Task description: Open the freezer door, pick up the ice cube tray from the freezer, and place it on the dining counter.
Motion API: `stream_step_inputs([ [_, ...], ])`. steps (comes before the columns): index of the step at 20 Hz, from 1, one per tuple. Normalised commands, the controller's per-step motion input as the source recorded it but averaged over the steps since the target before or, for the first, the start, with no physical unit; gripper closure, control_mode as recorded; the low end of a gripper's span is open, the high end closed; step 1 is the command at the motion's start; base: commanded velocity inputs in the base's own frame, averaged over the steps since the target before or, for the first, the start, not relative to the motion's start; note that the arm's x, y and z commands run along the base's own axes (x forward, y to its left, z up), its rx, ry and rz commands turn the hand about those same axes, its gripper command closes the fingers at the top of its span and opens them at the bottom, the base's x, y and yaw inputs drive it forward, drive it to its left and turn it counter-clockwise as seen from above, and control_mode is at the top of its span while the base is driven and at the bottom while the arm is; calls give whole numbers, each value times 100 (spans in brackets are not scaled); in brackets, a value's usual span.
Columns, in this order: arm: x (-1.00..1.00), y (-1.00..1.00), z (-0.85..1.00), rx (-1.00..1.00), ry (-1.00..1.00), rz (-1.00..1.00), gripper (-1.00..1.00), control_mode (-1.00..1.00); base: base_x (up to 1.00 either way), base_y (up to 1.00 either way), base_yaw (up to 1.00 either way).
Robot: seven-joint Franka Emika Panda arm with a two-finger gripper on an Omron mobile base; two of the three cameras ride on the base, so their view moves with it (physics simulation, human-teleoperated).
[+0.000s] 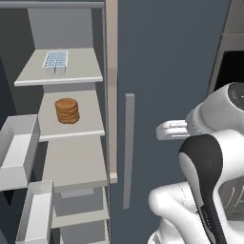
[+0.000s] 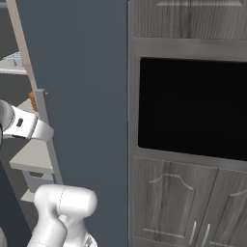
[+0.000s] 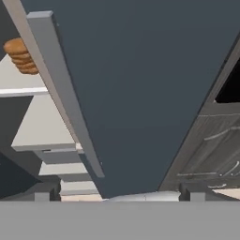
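Ice cube tray [image 1: 55, 59] sitting on the top shelf of the open freezer [image 1: 66, 124].

A stack of brown discs [image 1: 67, 110] is resting on the shelf just below the tray. The gripper [image 3: 117, 194] is facing the plain slate door [image 3: 140, 84] beside its long grey handle [image 3: 65, 89], fingers spread wide and gripping nothing.

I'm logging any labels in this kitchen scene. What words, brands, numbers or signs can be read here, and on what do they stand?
None: no readable text anywhere.
The ice cube tray bears only a grid of cells.
The closed fridge door, its handle, the stack of brown discs and the grey cabinets are plain.
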Motion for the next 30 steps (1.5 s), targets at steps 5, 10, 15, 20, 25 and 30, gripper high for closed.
stream_step_inputs([
  [5,-5,-33,0,0,3,4,-100,-100,0,0,0],
  [10,-4,-16,-5,0,1,1,-100,-100,0,0,0],
  [15,-10,-4,-9,0,0,0,-100,-100,0,0,0],
  [20,-12,0,-2,0,0,0,-100,-100,0,0,0],
  [25,-13,0,0,0,1,0,-100,-100,0,0,0],
  [30,0,0,0,0,0,0,-100,100,-34,13,0],
])
